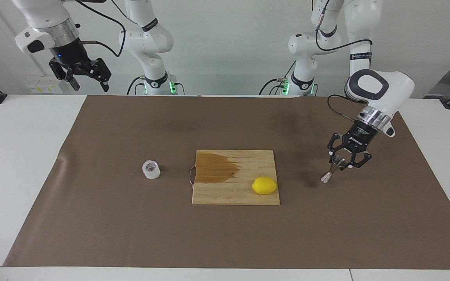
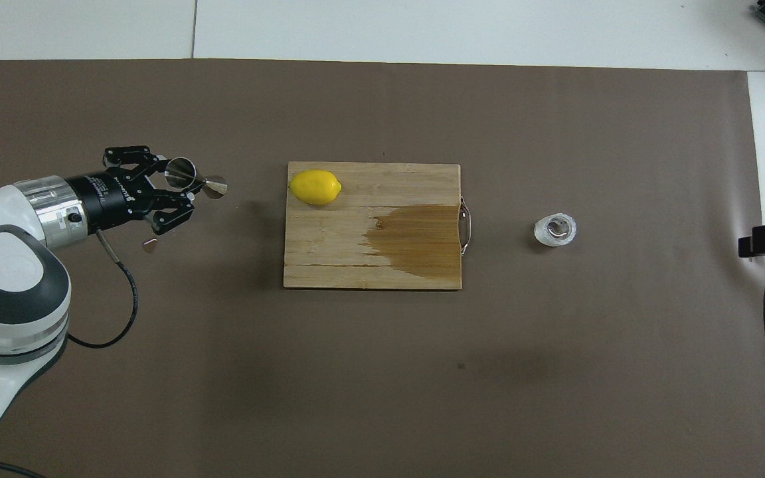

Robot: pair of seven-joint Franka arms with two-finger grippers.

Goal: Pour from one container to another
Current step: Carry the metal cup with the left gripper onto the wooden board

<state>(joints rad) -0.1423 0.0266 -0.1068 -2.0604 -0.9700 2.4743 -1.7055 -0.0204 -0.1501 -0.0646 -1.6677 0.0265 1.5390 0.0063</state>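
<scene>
You get one high camera facing the robots across the desk (image 1: pixel 22 164). The other looks steeply down from above their end. Both share the brown mat (image 1: pixel 131 234) and cutting board (image 1: pixel 225 195).

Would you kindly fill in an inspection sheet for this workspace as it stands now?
Surface: brown mat over a white table.
Job's things: steel jigger tilted, lifted off the mat; glass tumbler upright on the mat, toward the right arm's end.
Clutter: cutting board with a wet stain; lemon on it.
Grippers: left gripper shut on the jigger; right gripper open, waiting raised over the table's edge.
Cables: one loops from the left wrist.
Surroundings: white wall.
</scene>
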